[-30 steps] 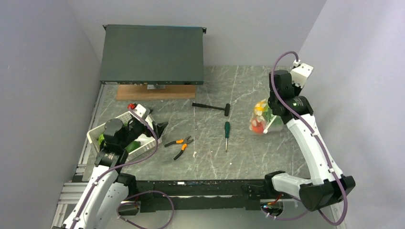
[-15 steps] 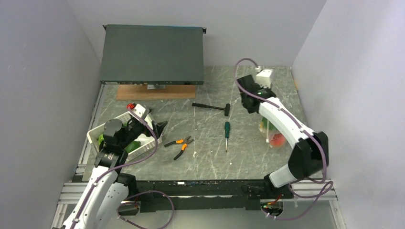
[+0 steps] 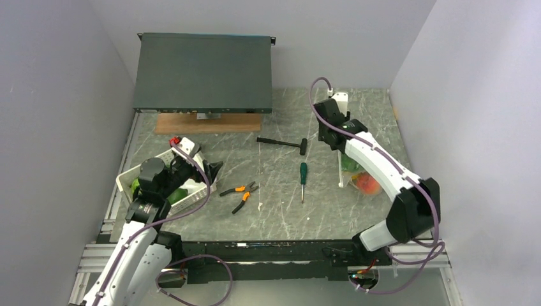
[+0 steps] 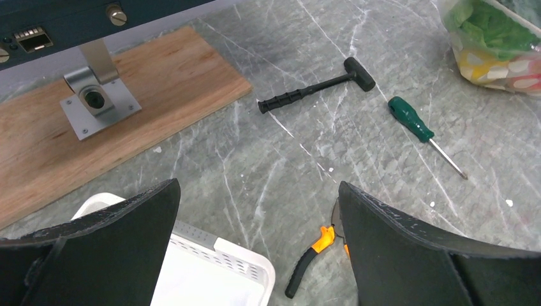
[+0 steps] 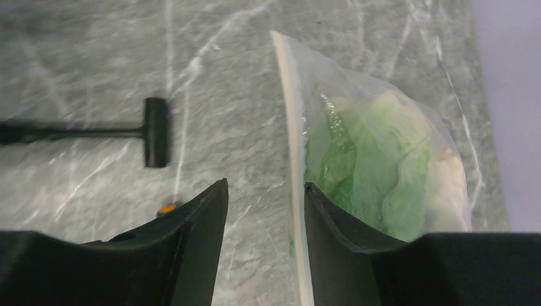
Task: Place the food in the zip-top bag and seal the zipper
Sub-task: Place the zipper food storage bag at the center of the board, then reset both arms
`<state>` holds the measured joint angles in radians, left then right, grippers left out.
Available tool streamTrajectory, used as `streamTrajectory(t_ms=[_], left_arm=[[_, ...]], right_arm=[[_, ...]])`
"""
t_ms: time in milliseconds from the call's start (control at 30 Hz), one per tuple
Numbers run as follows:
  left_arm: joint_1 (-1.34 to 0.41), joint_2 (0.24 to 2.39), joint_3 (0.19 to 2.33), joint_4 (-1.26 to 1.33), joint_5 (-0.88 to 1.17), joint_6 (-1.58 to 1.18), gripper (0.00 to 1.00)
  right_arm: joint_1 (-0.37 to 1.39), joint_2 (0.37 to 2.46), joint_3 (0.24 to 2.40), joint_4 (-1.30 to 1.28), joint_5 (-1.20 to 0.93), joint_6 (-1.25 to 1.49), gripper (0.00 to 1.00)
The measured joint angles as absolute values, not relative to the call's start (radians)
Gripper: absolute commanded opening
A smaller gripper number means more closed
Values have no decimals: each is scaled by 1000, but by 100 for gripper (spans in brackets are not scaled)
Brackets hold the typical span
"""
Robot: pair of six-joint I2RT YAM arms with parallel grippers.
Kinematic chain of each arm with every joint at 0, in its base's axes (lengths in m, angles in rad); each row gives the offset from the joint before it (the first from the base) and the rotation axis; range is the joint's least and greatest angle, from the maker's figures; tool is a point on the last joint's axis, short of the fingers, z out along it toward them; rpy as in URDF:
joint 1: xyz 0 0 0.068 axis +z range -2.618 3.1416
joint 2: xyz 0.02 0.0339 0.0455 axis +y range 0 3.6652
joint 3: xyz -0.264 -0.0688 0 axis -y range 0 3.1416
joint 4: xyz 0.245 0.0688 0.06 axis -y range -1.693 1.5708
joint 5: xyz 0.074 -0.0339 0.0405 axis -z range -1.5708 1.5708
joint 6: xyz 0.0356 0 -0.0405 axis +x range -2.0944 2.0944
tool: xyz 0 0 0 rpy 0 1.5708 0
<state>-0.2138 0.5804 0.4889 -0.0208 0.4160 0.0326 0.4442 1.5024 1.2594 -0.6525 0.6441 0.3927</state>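
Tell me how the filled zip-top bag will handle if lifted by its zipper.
The zip-top bag looks thin and soft, so it would probably sag. Bulging food likely shifts and swings. The zipper strip seems the stiffest grip.

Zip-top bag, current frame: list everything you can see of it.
The zip-top bag is soft clear plastic, lying on the right side of the grey marbled table. It bulges with food: a green leafy piece presses against the film, and other views show red and yellow pieces. Its pale zipper runs along the edge facing the hammer, showing in the gap between the open right hand's fingers, beside one. Whether it is sealed cannot be told.
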Motion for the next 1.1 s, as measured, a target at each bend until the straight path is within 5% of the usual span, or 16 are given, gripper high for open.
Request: streamTrajectory(t_ms=[167,367,767,1100], left_arm=[[-214,634,594,-130,382,-33,100],[-214,693,811,-312,323,-177,100],[-214,445,1044,-469,167,-338,100],[-216,357,1119,-536,81,-369,100]], right_arm=[[448,1349,1257,-648,507,349,82],[451,1106,1261,-649,381,317,99],[454,647,1274,-630,251,307,100],[455,609,1403,-742,390,321,100]])
